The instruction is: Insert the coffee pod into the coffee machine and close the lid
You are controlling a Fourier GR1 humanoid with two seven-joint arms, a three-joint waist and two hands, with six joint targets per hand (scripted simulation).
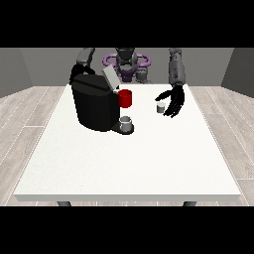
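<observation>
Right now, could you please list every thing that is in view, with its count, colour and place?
table: one, white, fills the middle of the view.
coffee machine: one, black, on the table's left part, lid raised.
red cup: one, red, right beside the machine.
grey cup: one, on the machine's base.
coffee pod: one, light grey, on the table by the hand.
hand at the view's right: one, black, fingers relaxed beside the pod.
</observation>
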